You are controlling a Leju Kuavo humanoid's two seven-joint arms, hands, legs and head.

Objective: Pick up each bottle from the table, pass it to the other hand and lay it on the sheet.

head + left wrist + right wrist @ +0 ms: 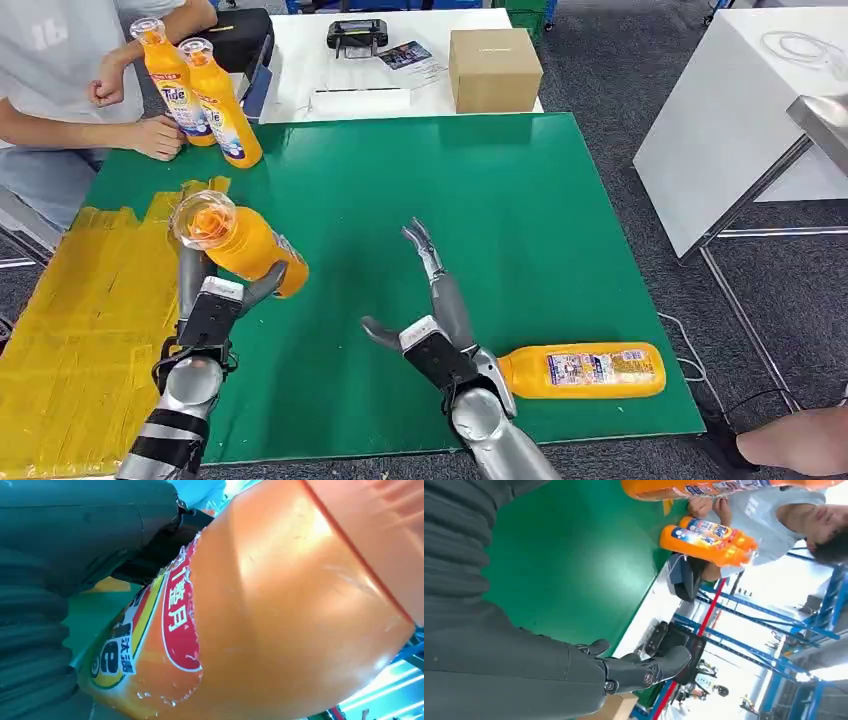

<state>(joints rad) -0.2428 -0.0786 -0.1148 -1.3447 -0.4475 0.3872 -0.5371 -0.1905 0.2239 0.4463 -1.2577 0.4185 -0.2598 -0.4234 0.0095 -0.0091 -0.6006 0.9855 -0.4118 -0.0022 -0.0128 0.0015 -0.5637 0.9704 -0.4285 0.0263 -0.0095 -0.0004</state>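
Head view: the left hand (212, 300) grips an orange bottle (240, 240), held tilted above the green table (520, 190) just right of the yellow sheet (90, 300). The right hand (430, 300) is spread wide, holding nothing; another bottle (585, 370) lies near its wrist.

Green table (450, 200): yellow sheet (80, 310), lying bottle (585, 370), two upright bottles (205, 95).

Looks like a lab or workshop: green work table (520, 200) on grey carpet (600, 60), white benches (730, 110), blue metal racking (774, 640), cardboard box (494, 68).
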